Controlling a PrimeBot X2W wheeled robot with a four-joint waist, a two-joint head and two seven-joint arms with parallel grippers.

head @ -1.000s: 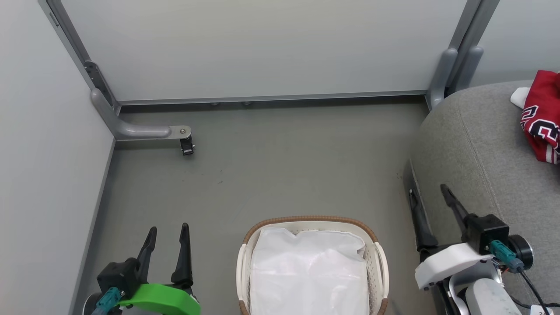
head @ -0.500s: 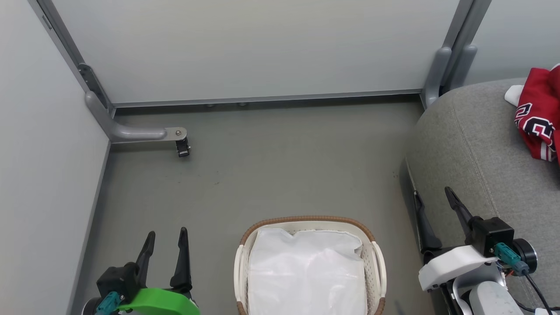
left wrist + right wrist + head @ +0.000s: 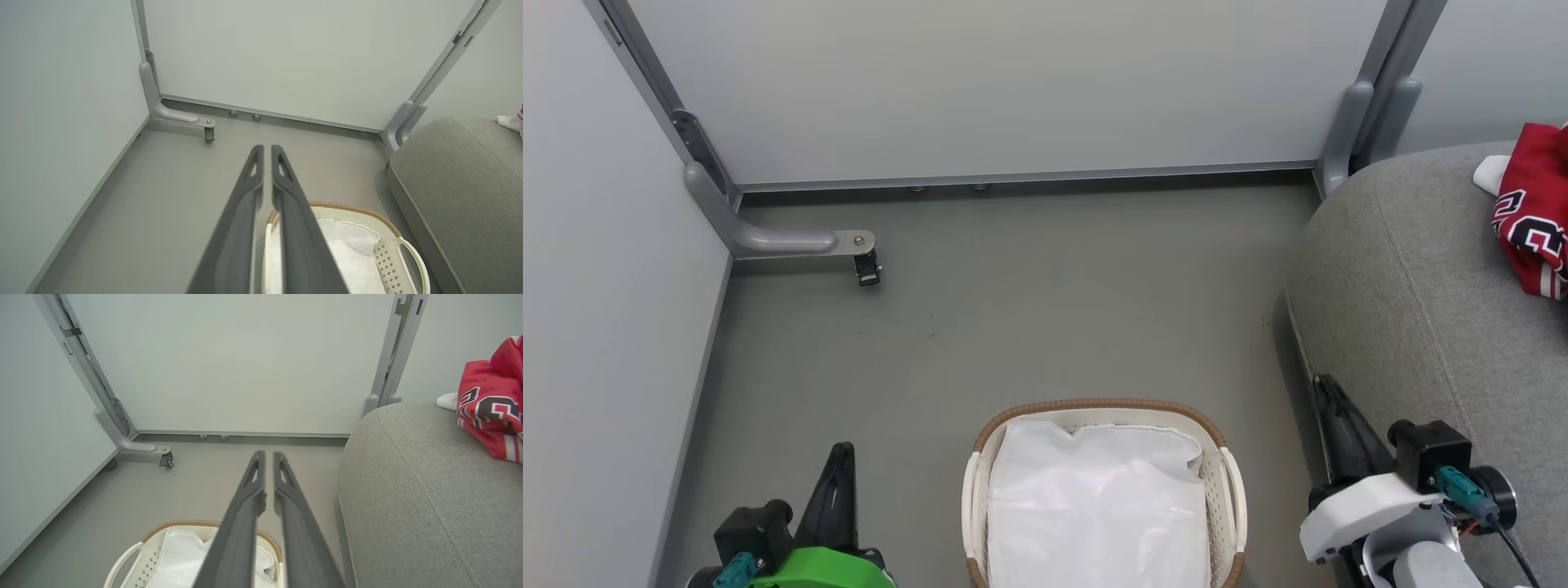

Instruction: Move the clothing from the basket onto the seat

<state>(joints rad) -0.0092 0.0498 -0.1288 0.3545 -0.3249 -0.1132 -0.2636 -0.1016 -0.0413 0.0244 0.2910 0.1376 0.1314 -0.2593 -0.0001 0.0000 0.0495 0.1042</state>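
Clothing [image 3: 1534,220] lay bunched on the seat [image 3: 1413,318] at the head view's right edge, the basket [image 3: 1094,405] at bottom centre held a white sheet [image 3: 1094,506], and the left gripper [image 3: 840,454] and right gripper [image 3: 1327,388] flanked it with fingers pressed together on nothing.

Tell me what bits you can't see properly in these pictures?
Clothing: the head view's right edge cuts it off, so its lettering can't be read whole.
Basket: the head view's bottom edge cuts off its near end.
Under the white sheet: hidden by the sheet itself.
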